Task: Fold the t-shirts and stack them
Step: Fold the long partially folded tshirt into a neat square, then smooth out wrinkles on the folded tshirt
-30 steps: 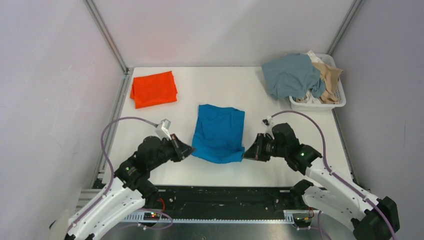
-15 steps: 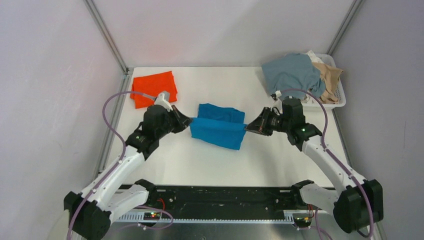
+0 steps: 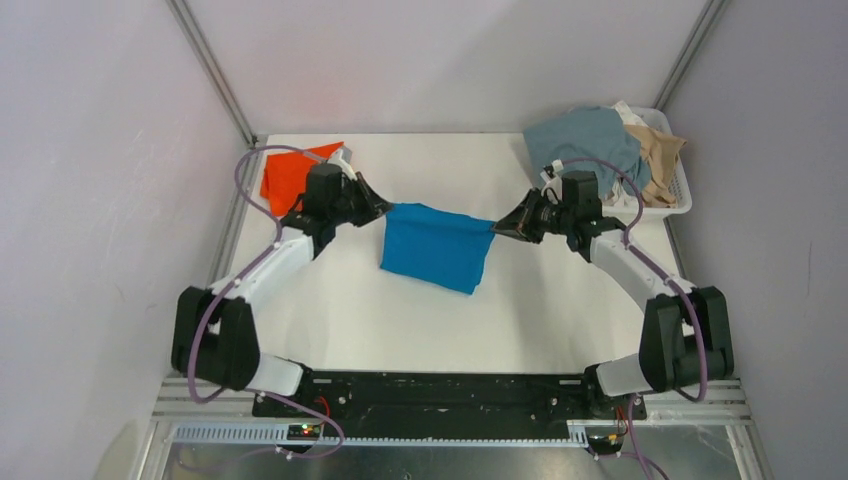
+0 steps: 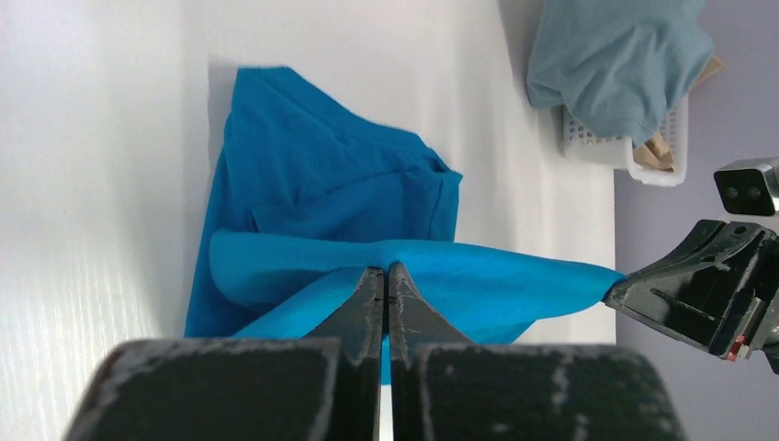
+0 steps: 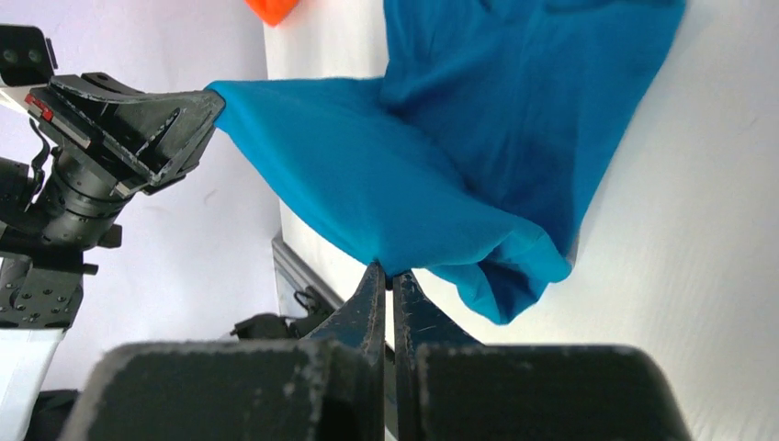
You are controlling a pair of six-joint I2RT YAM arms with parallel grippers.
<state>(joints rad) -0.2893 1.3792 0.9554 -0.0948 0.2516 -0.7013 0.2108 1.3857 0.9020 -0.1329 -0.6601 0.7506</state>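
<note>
The royal blue t-shirt (image 3: 435, 245) lies mid-table, folded over on itself. My left gripper (image 3: 384, 209) is shut on its far left corner and my right gripper (image 3: 496, 226) is shut on its far right corner, holding that edge taut a little above the table. The shirt shows in the left wrist view (image 4: 349, 197) with my jaws pinched on its edge (image 4: 387, 270), and in the right wrist view (image 5: 478, 138) with my jaws pinched on it (image 5: 387, 267). A folded orange-red t-shirt (image 3: 285, 178) lies at the far left, partly behind the left arm.
A white slotted basket (image 3: 668, 205) stands at the far right, with a grey-blue t-shirt (image 3: 580, 150) draped over it and a tan one (image 3: 662, 155) inside. Walls close in on both sides.
Both grippers have carried the shirt's near edge away from me, over the rest of the shirt to its far side. The shirt is not yet folded in half.
</note>
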